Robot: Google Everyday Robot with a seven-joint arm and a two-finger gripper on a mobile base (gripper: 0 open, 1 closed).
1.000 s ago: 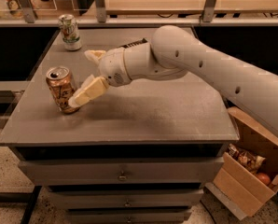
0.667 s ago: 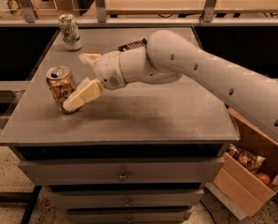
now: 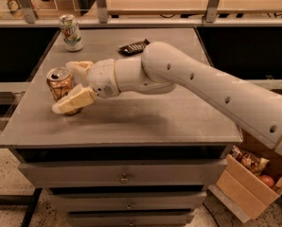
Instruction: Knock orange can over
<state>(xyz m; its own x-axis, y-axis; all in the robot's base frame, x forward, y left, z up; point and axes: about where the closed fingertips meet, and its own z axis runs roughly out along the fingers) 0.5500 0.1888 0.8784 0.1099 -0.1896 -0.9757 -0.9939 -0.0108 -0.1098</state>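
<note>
While the orange can (image 3: 58,85) stands between its fingers, claw (image 3: 64,87): released, spread, nearer finger crossing the can's base. Step: topple. Method, judged: close the fingers around the can's body, then tip it over.

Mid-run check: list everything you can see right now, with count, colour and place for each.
orange can: one, copper-orange, front-left of the table, not yet knocked over
white-and-green can: one, white and green, upright at the table's back-left corner
snack packet: one, dark, lying at the back of the table near the middle
table: one, grey, centre of view
cardboard box: one, brown, open, on the floor at lower right
arm: one, white, reaching in from the right across the table
gripper: one, cream, at the front-left of the table, fingers open on either side of the orange can
</note>
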